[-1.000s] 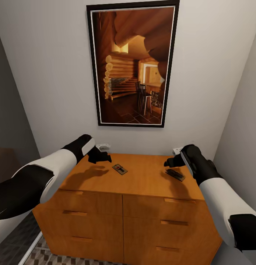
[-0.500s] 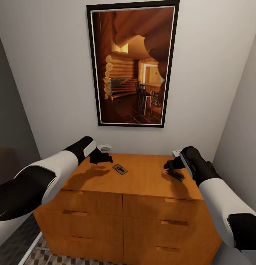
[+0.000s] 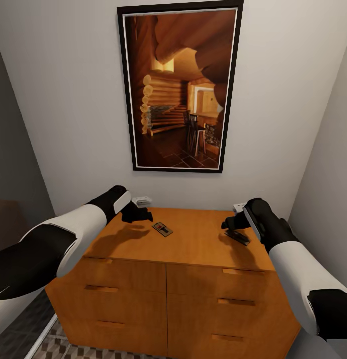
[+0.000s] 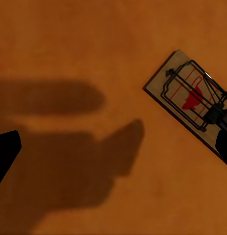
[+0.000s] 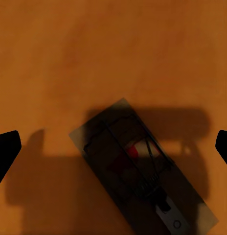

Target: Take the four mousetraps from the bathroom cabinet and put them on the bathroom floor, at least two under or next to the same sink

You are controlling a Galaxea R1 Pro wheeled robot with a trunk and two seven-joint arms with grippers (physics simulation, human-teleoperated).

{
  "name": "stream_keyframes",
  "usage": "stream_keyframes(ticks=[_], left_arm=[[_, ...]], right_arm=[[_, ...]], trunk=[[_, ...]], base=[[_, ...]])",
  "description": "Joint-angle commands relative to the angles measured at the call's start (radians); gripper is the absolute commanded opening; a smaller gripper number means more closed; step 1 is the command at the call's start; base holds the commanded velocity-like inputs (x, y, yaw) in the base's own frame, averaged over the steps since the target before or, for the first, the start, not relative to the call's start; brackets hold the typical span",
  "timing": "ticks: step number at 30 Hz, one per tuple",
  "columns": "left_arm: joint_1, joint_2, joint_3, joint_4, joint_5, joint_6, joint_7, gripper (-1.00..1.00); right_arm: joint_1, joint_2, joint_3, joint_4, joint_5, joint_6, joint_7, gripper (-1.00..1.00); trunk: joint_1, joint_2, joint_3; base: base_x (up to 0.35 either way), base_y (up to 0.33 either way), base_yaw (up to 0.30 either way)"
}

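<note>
Two mousetraps (image 3: 163, 229) (image 3: 238, 237) apart, cabinet (image 3: 193, 249) top

The orange-brown cabinet (image 3: 193, 249) top carries two mousetraps lying flat: one (image 3: 163, 229) near the middle, another (image 3: 238, 237) toward its right side

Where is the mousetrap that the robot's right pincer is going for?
In the head view that mousetrap lies on the cabinet top, near its right end, in shadow just below the open right pincer.
</note>
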Motion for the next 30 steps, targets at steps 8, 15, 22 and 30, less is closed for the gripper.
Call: stream_keyframes(ticks=[8,15,22,30], left_arm=[[-0.001,-0.001,-0.008,0.004,0.006,-0.009,-0.001,1.0],[-0.001,-0.001,-0.008,0.007,0.007,-0.013,-0.001,1.0],[-0.001,-0.001,-0.008,0.01,0.007,-0.014,-0.001,1.0],[-0.001,-0.001,-0.008,0.01,0.007,-0.015,-0.001,1.0]], right_arm=[[-0.001,-0.003,0.001,-0.001,0.01,0.003,0.01,1.0],[-0.001,-0.004,0.0,-0.001,0.01,0.003,0.011,1.0],[-0.001,-0.007,0.001,-0.001,0.01,0.003,0.013,1.0],[-0.001,-0.009,0.004,-0.001,0.009,0.003,0.017,1.0]], trunk=[[0.0,-0.001,-0.001],[0.0,-0.001,-0.001],[0.0,-0.001,-0.001],[0.0,-0.001,-0.001]], base=[[0.0,0.0,0.0],[0.0,0.0,0.0],[0.0,0.0,0.0],[0.0,0.0,0.0]])
